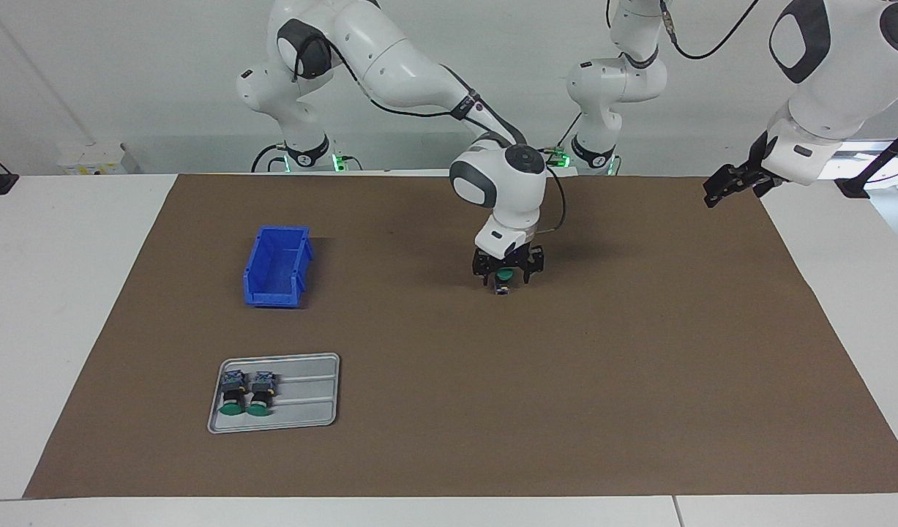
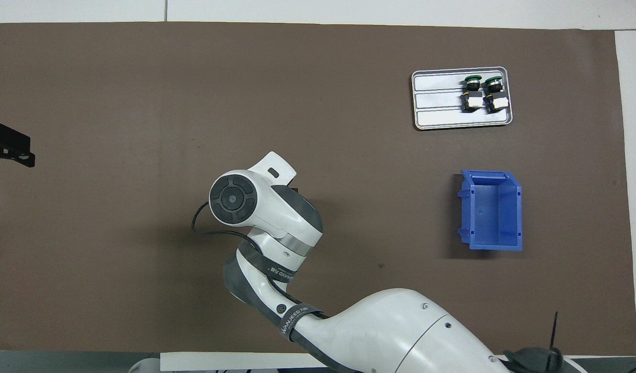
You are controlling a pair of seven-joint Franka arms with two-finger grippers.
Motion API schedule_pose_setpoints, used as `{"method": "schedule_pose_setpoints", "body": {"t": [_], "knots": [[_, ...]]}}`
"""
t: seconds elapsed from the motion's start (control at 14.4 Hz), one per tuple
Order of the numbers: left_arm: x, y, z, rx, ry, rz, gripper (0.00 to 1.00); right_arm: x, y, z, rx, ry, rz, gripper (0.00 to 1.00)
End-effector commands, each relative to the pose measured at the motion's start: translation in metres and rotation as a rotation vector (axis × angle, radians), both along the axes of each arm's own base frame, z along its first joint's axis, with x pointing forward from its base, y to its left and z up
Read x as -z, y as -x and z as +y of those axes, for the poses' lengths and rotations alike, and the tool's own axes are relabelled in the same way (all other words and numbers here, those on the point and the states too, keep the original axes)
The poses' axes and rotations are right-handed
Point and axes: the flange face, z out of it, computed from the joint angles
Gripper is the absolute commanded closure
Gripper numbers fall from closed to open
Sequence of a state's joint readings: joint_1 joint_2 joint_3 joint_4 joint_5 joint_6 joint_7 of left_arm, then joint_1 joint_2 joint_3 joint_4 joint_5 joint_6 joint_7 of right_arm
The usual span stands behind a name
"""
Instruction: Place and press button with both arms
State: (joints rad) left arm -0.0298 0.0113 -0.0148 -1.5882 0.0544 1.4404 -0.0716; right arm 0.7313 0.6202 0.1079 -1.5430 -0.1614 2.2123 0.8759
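Observation:
One button (image 1: 503, 288) stands upright on the brown mat near the table's middle, green cap up. My right gripper (image 1: 505, 279) has come straight down on it and is open, a finger on either side of the cap; whether the fingers touch it I cannot tell. In the overhead view the right arm's wrist (image 2: 255, 207) hides both that gripper and the button. My left gripper (image 1: 718, 190) hangs open and holds nothing, up in the air over the mat's edge at the left arm's end, and shows as a black shape (image 2: 8, 145) in the overhead view.
A grey metal tray (image 1: 309, 399) holds two more green-capped buttons (image 1: 245, 395) lying on their sides, toward the right arm's end and farther from the robots. A blue open bin (image 1: 277, 267) stands nearer to the robots than the tray.

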Motion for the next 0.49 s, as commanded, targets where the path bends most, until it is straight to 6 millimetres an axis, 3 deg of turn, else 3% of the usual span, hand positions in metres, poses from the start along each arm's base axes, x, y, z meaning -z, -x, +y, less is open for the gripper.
{"method": "schedule_pose_setpoints", "body": {"t": [0.0,0.21,0.35,0.42], "knots": [[-0.002,-0.003,0.016,0.068,-0.002,-0.012,0.00,-0.002,0.001,-0.001,-0.030,0.002,-0.007,0.28],[-0.001,-0.001,0.026,0.103,0.010,0.007,0.00,-0.004,-0.003,-0.004,-0.022,-0.001,0.004,0.80],[-0.003,0.000,0.023,0.100,0.012,0.003,0.00,-0.010,-0.004,-0.005,-0.025,0.013,0.012,1.00],[-0.004,0.001,0.019,0.108,0.012,0.001,0.00,-0.017,-0.014,-0.018,-0.009,0.026,0.017,1.00]]}}
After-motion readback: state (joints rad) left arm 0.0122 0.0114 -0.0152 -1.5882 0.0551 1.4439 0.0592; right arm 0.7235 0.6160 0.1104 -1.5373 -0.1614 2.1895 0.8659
